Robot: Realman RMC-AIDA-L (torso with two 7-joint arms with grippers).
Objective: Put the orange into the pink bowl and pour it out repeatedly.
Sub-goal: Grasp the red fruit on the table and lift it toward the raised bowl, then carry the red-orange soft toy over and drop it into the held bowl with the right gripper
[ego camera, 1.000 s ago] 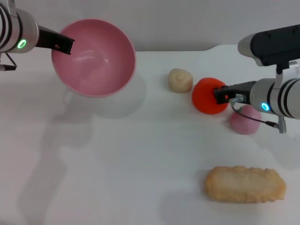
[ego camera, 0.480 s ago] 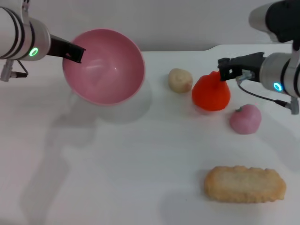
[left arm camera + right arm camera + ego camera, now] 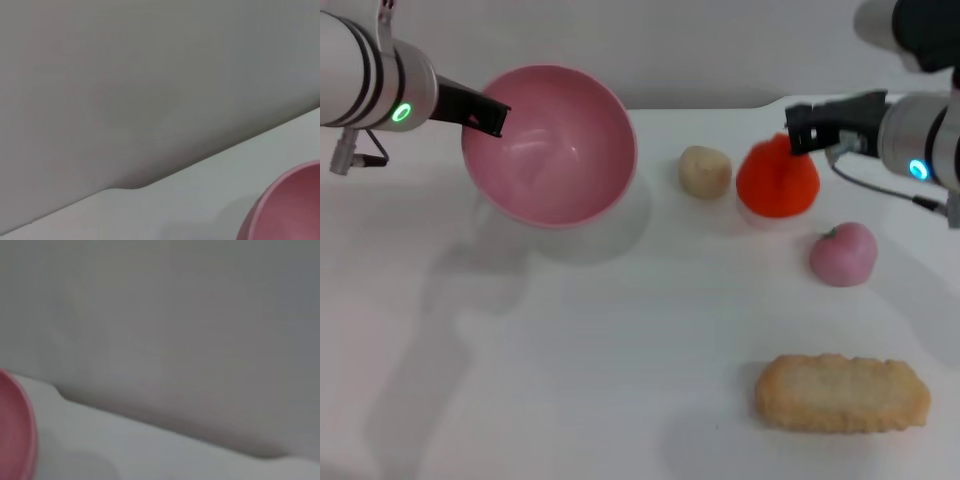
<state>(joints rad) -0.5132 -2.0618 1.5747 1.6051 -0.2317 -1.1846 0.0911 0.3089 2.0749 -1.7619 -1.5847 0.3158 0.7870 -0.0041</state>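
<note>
The tabletop (image 3: 570, 380) has open room in the middle. The pink bowl (image 3: 550, 145), near its far left edge, is pinched at the rim by the left gripper (image 3: 485, 112) and tilted. The orange (image 3: 777, 178), pinched by the right gripper (image 3: 802, 130), lies to the bowl's right.

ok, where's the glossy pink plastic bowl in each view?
Head view: glossy pink plastic bowl upper left, empty, left gripper gripping its rim.
Left wrist view: a rim sliver at one corner.
Right wrist view: a rim arc at one edge.
Shared landmark: white table's far edge.
</note>
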